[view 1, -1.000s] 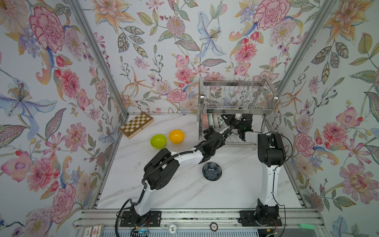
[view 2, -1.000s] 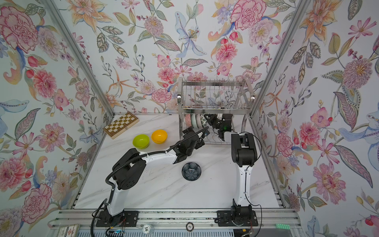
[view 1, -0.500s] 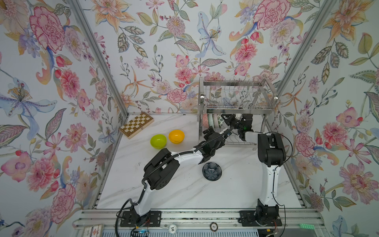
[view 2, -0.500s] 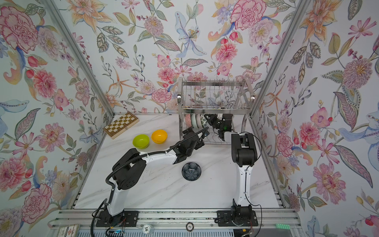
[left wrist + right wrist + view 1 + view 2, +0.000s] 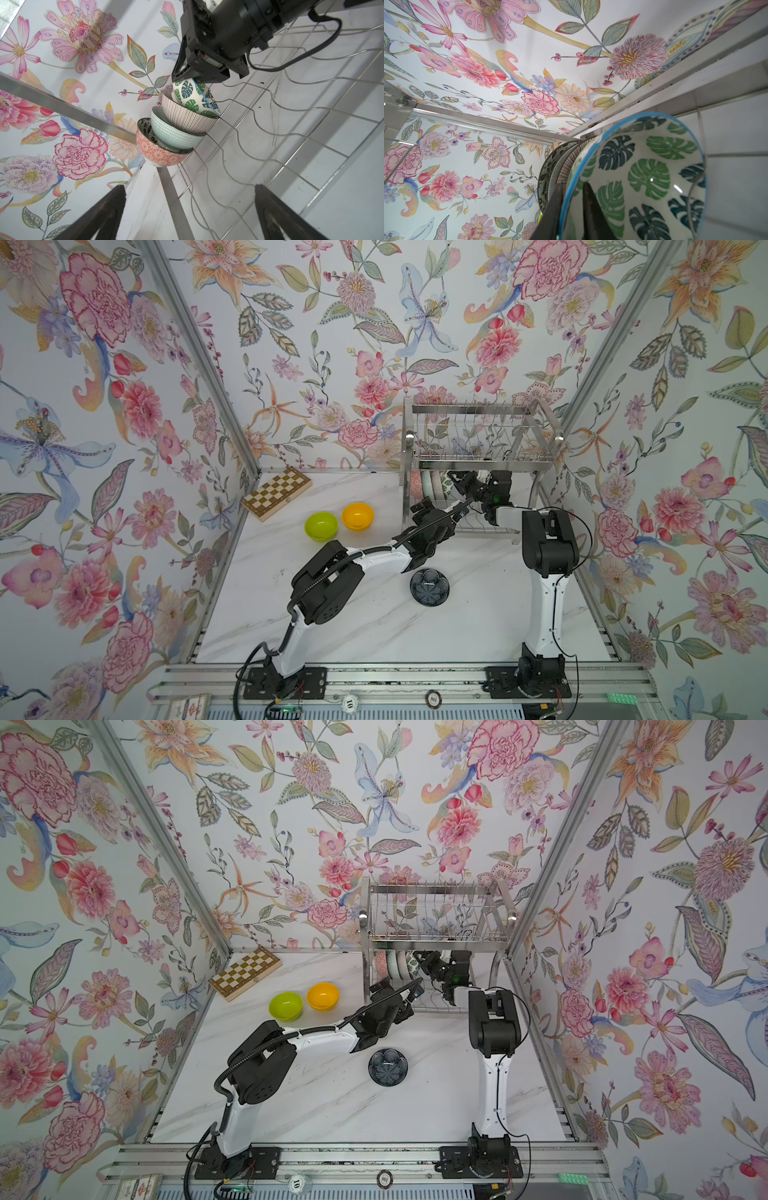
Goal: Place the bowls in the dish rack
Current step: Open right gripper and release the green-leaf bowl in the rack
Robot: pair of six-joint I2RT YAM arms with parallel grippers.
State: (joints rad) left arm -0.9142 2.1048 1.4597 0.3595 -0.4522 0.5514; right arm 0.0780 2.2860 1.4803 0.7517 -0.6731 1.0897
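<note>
The dish rack stands at the back right. On its lower shelf a row of bowls stands on edge: orange-patterned, pale mint, pink-striped and white with green leaves. My right gripper straddles the leaf bowl's blue rim, open, with a slim gap at the inner finger. My left gripper hangs wide open at the rack's front, holding nothing. On the table lie the lime green, orange-yellow and dark navy bowls.
A wooden chessboard lies at the back left by the wall. The rack's flat steel leg and wavy shelf wires lie right under my left gripper. Floral walls close in on three sides.
My right gripper's jaws have eased apart a little round the leaf bowl's rim. Neither arm has visibly moved, and the bowls on the table lie where they were.
</note>
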